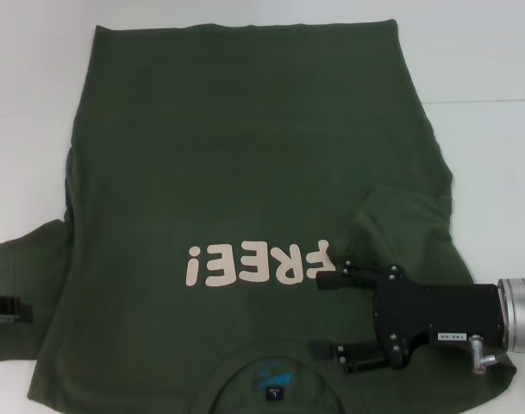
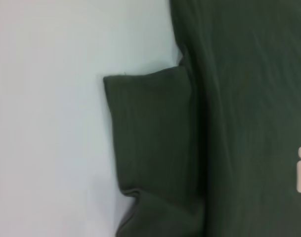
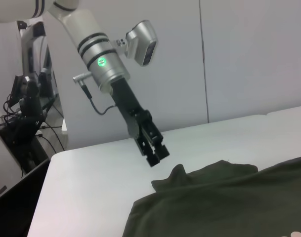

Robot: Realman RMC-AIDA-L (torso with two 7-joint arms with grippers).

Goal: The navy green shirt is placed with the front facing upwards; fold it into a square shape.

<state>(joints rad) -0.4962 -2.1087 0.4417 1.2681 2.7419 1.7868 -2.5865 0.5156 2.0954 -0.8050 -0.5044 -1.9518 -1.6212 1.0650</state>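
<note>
Navy green shirt (image 2: 229,98), sleeve (image 2: 150,133) spread flat on white table (image 2: 46,118).

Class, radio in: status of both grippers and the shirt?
Right gripper open, over the shirt near the collar. Left gripper hovers off the sleeve. Shirt flat, right sleeve folded in.

white table (image 1: 486,60) under navy green shirt (image 1: 245,155)
</note>
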